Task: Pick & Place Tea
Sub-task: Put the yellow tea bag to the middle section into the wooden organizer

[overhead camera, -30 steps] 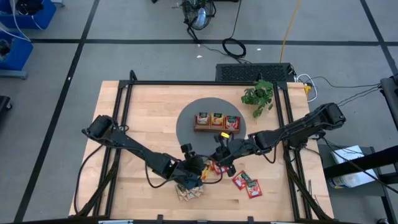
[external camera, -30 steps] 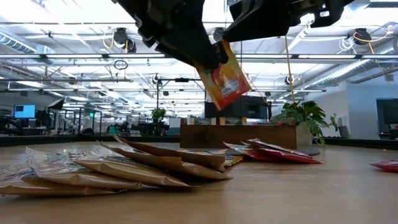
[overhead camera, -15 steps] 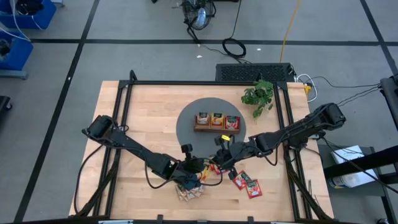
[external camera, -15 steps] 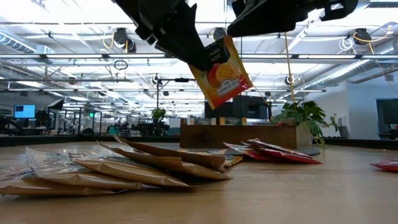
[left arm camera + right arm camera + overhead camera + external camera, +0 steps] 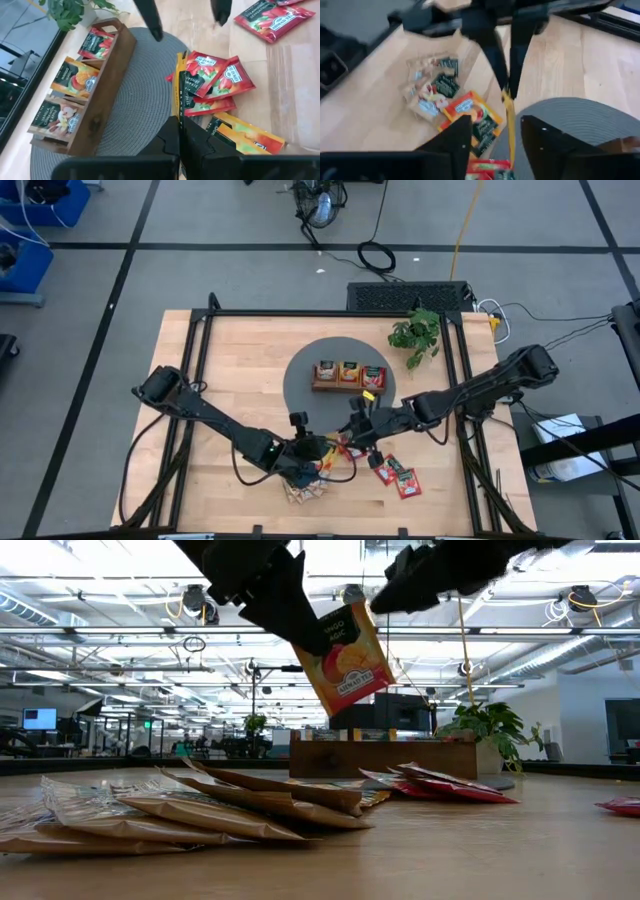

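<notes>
Released by the right pincer [image 5: 400, 592], now spread apart, the orange sachet [image 5: 345, 658] hangs tilted. Left pincer [image 5: 305, 635] pinches its edge, seemingly at the tray's [image 5: 347, 385] six o'clock.

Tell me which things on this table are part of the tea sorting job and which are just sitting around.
Part of the job:
- orange tea sachet, held up by the shut left gripper
- right gripper, open beside it
- red sachets
- green-and-tan sachets
- wooden tray

Just lying about:
- plant
- grey round mat
</notes>
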Robot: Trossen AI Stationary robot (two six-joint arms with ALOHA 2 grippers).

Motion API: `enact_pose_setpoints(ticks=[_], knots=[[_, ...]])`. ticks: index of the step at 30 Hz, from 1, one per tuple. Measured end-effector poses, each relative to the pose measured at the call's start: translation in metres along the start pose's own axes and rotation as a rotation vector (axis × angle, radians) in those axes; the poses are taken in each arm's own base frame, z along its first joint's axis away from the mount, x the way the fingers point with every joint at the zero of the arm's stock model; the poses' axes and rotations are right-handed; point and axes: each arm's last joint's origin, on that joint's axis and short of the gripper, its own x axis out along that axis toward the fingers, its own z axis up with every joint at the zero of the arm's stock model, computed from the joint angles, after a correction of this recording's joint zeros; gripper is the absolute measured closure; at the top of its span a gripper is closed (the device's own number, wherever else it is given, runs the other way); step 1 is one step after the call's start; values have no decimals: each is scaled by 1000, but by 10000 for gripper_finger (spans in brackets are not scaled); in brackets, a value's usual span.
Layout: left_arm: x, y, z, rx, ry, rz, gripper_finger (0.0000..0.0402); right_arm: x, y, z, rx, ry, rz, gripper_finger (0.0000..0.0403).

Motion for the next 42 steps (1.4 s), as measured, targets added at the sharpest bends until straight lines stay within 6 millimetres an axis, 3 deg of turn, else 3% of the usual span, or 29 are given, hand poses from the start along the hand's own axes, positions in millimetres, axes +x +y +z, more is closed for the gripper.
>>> enact_pose_setpoints(ticks=[6,12,26,31,42], knots=[[-2,-2,0,-1,-12,3,397,5,0,-21,72,-110,-44,211],[2,2,2,-14,-6,-8,398,7,-13,-32,87,-93,-96,229],[6,6,4,-27,-6,-5,394,7,-26,-27,161,-61,-100,258],[6,6,4,-25,-6,-7,394,7,-24,-24,157,-98,22,273],[7,8,4,-25,-4,-4,391,30,-22,-32,142,-115,89,299]])
